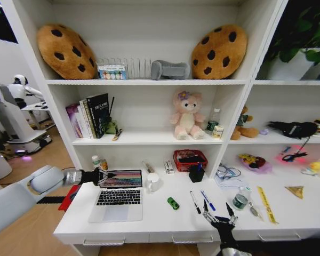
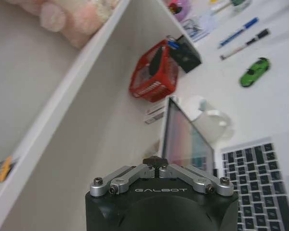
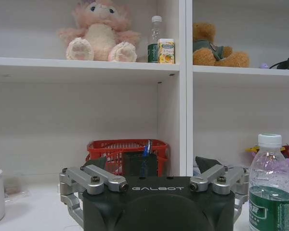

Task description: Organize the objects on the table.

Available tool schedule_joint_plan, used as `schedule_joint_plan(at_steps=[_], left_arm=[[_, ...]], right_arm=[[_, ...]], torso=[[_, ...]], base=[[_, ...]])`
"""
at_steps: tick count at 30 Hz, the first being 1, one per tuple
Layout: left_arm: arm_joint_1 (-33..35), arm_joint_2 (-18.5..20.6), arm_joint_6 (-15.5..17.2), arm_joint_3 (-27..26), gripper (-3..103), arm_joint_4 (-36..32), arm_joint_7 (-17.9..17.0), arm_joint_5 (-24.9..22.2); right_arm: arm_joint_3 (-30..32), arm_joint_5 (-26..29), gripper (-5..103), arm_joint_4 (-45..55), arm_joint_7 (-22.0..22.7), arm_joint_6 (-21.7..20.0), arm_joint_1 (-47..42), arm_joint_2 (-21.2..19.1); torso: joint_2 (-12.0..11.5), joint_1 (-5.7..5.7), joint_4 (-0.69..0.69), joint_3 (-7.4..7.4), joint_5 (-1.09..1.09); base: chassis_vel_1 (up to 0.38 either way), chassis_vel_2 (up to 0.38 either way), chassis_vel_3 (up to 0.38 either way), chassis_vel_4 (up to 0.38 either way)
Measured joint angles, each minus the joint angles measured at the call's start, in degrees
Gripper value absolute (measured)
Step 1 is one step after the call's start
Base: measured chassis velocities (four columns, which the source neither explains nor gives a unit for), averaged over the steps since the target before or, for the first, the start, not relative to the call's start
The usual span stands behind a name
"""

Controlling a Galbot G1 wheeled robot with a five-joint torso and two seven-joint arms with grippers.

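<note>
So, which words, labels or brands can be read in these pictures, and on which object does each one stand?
"GALBOT": on the black body of the left gripper, held behind the open silver laptop.
"GALBOT": on the black body of the right gripper, fingers spread, above the long white desk.
Too small or blurred: the black book spine, the green-labelled clear plastic bottle, the yellow carton.

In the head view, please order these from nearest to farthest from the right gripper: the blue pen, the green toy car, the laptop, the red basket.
From the right gripper, at the desk's front edge:
1. Blue pen, just behind it.
2. Green toy car, to its left.
3. Red basket, back by the shelf wall.
4. Laptop, far left; its nearest corner rivals the basket, so 3 and 4 are close.
</note>
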Motion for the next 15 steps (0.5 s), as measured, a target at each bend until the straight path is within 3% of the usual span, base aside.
schedule_joint_plan(at_steps=[4,8,12,14,15], left_arm=[[-4.87,-2.87,0.71,5.15,0,2.71,-2.29,1.72],[-8.35,-4.42,0.72,9.82,0,4.32,-2.13,3.44],[-13.76,-6.77,-1.37,14.26,0,6.71,0.74,8.02],[-17.73,-7.48,-3.07,16.67,0,7.84,4.90,10.72],[-17.73,-7.48,-3.07,16.67,0,7.84,4.90,10.72]], right_arm=[[-0.01,-0.09,100,-0.14,0.01,0.00,-0.05,-0.07],[0.25,-0.12,100,-0.42,0.01,0.20,-0.12,-0.09],[0.75,-0.06,100,-0.45,0.00,0.83,-0.53,-0.03],[1.19,0.14,100,-0.56,0.00,1.30,-0.89,0.23],[1.19,0.14,100,-0.56,0.00,1.30,-0.89,0.23]], torso=[[0.00,0.00,-0.04,0.00,-0.01],[-0.01,0.00,-0.02,0.01,0.00],[0.00,0.00,0.00,0.00,0.02],[0.00,0.00,-0.02,0.00,0.01],[0.00,0.00,-0.02,0.00,0.01]], base=[[0.000,0.000,0.000,0.000],[0.000,0.000,0.000,0.000],[0.000,0.000,0.000,0.000],[0.000,0.000,0.000,0.000],[0.000,0.000,0.000,0.000]])
